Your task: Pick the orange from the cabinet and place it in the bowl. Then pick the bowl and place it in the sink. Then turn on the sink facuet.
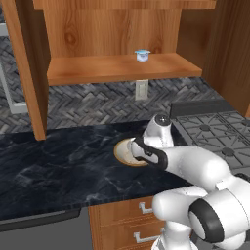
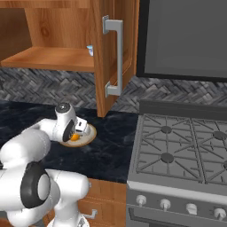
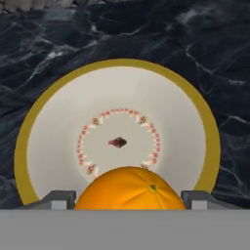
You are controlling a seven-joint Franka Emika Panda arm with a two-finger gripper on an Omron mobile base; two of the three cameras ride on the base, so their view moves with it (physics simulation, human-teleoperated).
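The bowl (image 3: pixel 205 122) has a tan rim and a cream inside and sits on the dark marble counter (image 1: pixel 58 166). It also appears in the base views, bowl (image 1: pixel 119 151) and bowl (image 2: pixel 91 133). My gripper (image 3: pixel 129 197) points down over it, shut on the orange (image 3: pixel 129 188), whose sides meet both fingertips (image 3: pixel 63 199). From the right, the orange (image 2: pixel 74 137) hangs low over the bowl's inside under the gripper (image 2: pixel 76 132). The cabinet (image 1: pixel 122 68) stands above, its shelf (image 2: pixel 44 57) bare of fruit. The sink and the sink facuet are out of view.
A small white cup (image 1: pixel 142 55) with a pale-blue lid stands on the cabinet shelf. The open cabinet door (image 2: pixel 115 57) juts out just right of the bowl. A gas stove (image 2: pixel 177 146) lies to the right, and wooden drawers (image 1: pixel 127 219) sit below the counter edge.
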